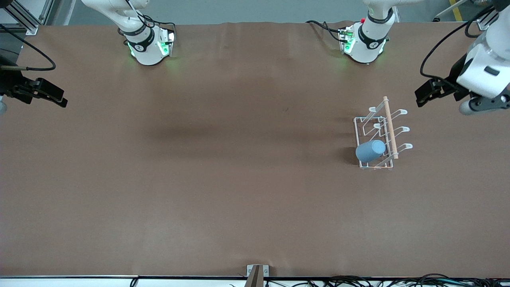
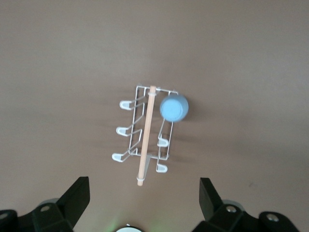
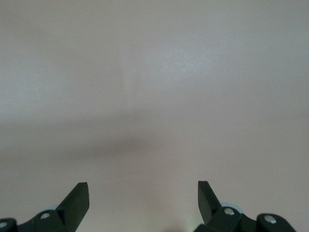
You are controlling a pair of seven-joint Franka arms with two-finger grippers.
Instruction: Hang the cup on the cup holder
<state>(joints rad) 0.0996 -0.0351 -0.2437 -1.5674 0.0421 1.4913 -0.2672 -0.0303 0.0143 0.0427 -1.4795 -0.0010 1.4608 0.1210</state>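
The light-blue cup (image 1: 370,150) sits upturned over one prong of the white wire cup holder (image 1: 390,128). It is the prong nearest the front camera, on the side toward the right arm. No gripper touches the cup. My left gripper (image 1: 420,95) is open and empty, raised beside the rack toward the left arm's end of the table. In the left wrist view its open gripper (image 2: 144,191) looks down on the holder (image 2: 146,135) and the cup (image 2: 174,107). My right gripper (image 1: 59,99) waits open and empty at the right arm's end; its wrist view (image 3: 143,193) shows only bare table.
The brown table cover (image 1: 239,179) spreads wide around the rack. The two arm bases (image 1: 147,44) (image 1: 364,42) stand along the table edge farthest from the front camera. A small bracket (image 1: 257,273) and cables lie at the nearest edge.
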